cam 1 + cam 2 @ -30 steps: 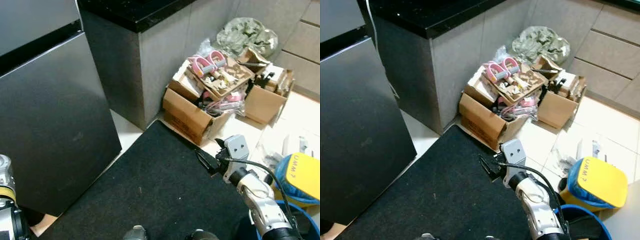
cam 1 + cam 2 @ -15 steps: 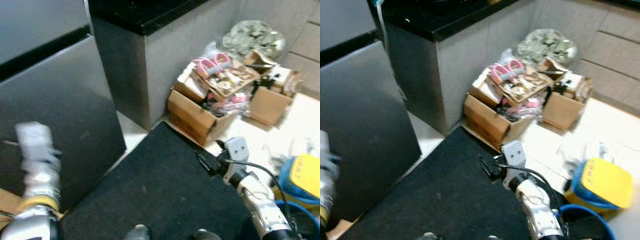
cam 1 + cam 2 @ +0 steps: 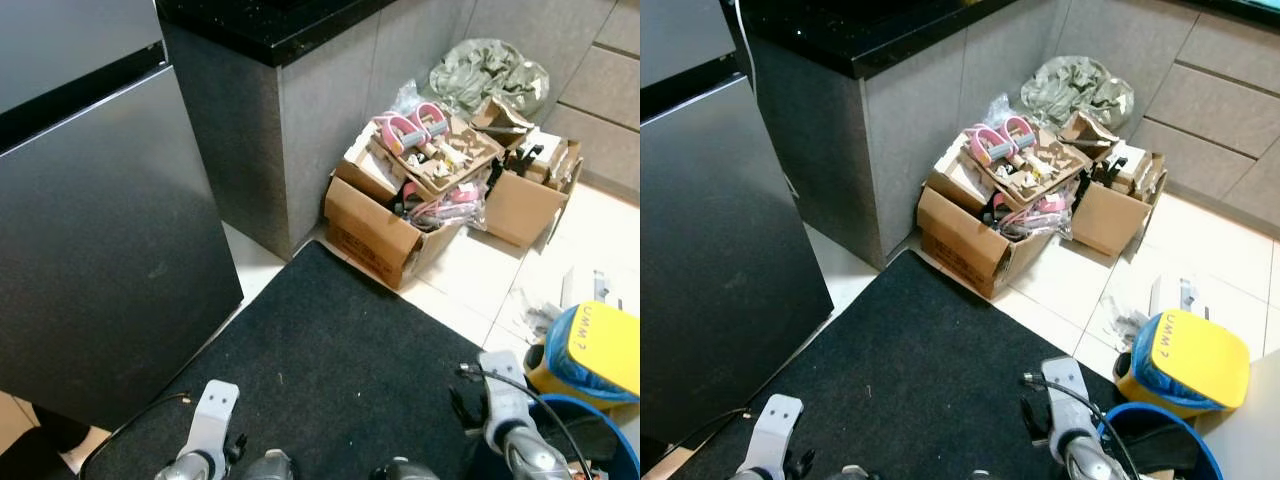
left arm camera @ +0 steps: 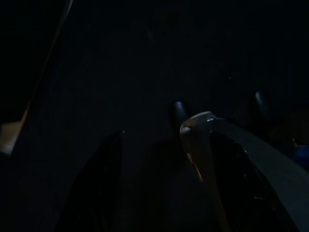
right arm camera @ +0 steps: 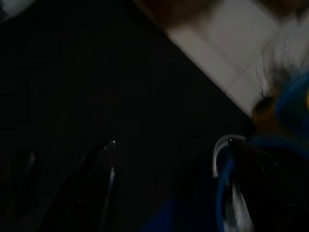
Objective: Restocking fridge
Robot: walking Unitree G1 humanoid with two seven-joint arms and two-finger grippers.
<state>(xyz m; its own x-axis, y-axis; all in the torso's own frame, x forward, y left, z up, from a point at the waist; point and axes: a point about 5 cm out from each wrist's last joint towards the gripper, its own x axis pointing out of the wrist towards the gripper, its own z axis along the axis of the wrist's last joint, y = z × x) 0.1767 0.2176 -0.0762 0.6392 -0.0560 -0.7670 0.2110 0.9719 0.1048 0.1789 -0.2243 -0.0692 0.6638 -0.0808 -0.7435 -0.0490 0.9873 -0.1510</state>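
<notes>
The fridge (image 3: 100, 230), dark grey and with its door closed, is seen on the left, standing at the edge of a black mat (image 3: 330, 370) on the tiled floor. Both arms are held low over the mat: the left gripper (image 4: 159, 164) and the right gripper (image 5: 169, 183) are each seen with fingers spread apart, and nothing is held in either. No stock is yet carried, so the step is judged to be the approach, before any loading. Beside the right gripper a blue bucket (image 3: 1160, 440) is placed. Next, the fridge door is likely to need opening.
</notes>
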